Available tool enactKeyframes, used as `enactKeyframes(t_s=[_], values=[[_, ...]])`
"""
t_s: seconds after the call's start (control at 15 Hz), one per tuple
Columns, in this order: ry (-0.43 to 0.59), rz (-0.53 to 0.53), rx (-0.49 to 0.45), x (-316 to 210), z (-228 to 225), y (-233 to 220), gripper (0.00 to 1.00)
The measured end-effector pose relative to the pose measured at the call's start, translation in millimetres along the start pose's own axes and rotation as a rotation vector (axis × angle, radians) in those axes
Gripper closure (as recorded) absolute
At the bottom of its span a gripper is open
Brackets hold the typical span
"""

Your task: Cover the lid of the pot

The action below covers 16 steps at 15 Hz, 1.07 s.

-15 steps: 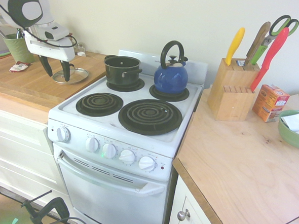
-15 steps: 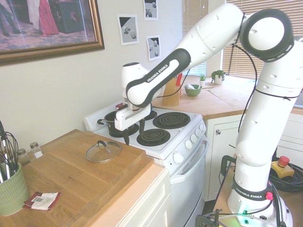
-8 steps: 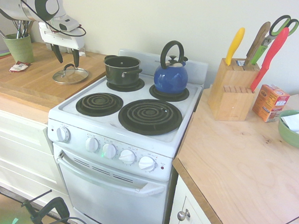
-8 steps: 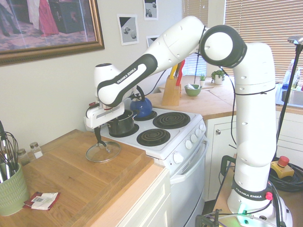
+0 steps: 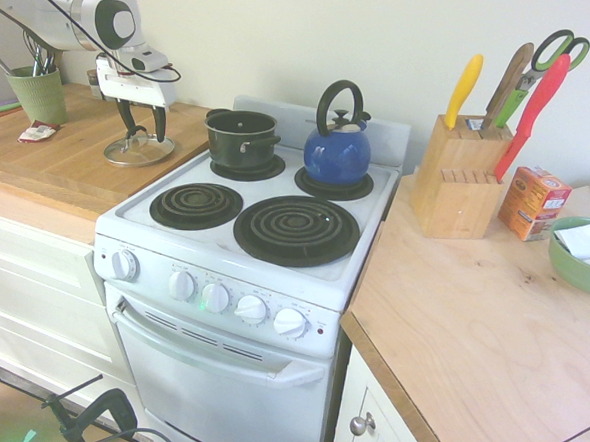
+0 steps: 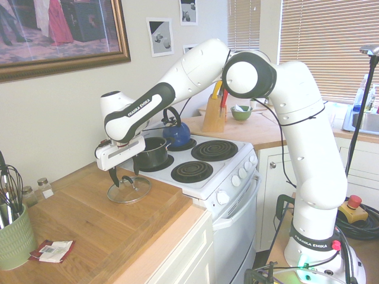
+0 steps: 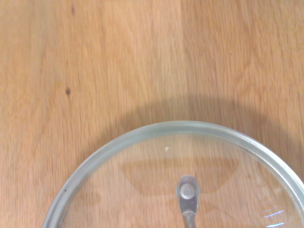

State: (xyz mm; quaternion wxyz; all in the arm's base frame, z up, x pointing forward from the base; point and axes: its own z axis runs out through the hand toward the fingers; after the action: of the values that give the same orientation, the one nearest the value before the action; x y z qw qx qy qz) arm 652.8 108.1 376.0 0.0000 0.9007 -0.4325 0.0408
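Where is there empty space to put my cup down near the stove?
The wooden counter in front of the knife block and green bowl is bare and wide. The butcher-block counter has room between the lid and the green utensil cup. The stove's back burners are crowded by the pot and blue kettle.

Gripper pointing down over glass lid on wooden counter, fingers spread either side of the handle (contact unclear), pot on stove beside blue kettle
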Motion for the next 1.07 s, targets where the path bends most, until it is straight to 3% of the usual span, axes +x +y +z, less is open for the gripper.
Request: enactKeyframes(t_s=[1.07], values=[[-0.04, 0.042, -0.02, 8.6, 2.5, 6.8, 1.0]])
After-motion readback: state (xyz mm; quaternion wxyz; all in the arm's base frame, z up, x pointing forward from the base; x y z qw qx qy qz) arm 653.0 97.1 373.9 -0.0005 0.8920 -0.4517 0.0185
